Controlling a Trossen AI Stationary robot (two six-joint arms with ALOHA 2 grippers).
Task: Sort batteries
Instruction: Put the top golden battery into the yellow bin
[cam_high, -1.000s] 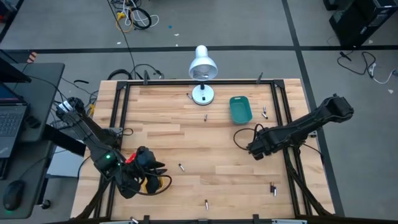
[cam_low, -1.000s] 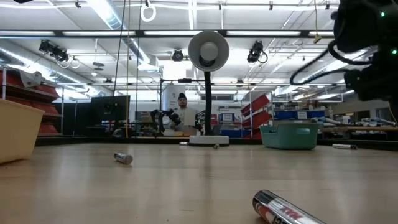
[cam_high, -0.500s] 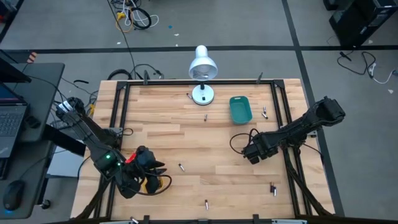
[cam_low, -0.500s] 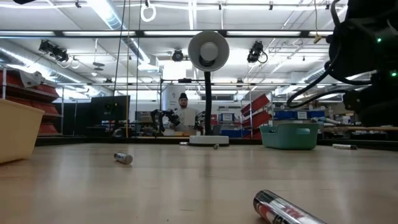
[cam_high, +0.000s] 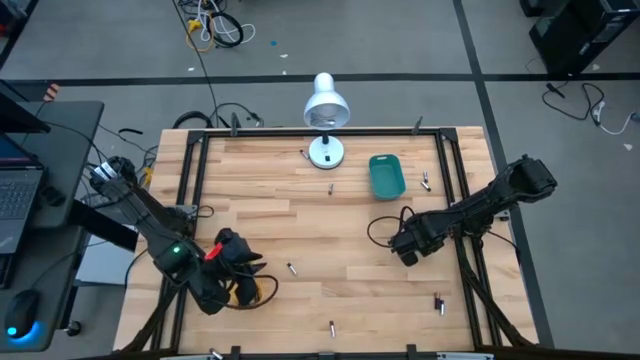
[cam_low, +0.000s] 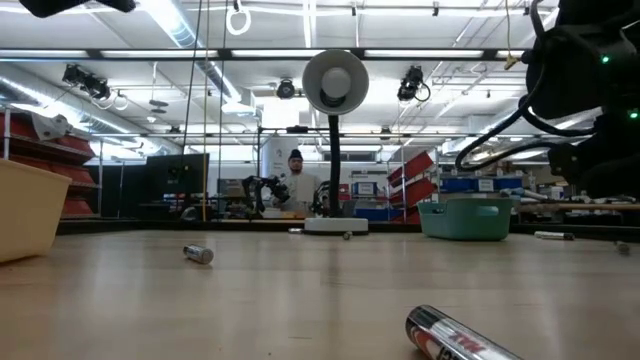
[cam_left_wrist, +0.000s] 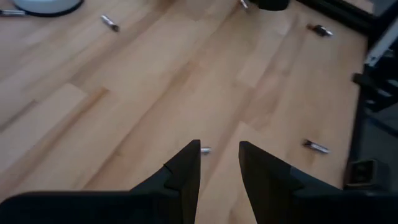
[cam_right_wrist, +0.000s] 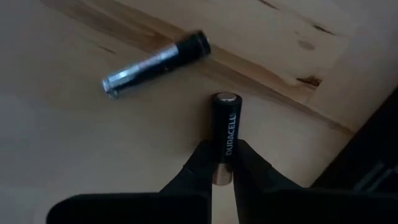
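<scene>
At the high view's right-centre, the right gripper (cam_right_wrist: 224, 177) pinched a black cylindrical Duracell battery (cam_right_wrist: 225, 138) between its fingers, beside a silvery-dark loose battery (cam_right_wrist: 155, 63) on the wooden table (cam_high: 310, 215). At lower left, the left gripper (cam_left_wrist: 219, 165) hovered with fingers slightly spread, holding nothing.

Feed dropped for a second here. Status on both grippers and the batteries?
Right gripper shut on a Duracell battery; second battery loose nearby. Left gripper open, empty, above table. Nothing in the way.

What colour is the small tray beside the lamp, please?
Teal; the high view shows it best.
</scene>
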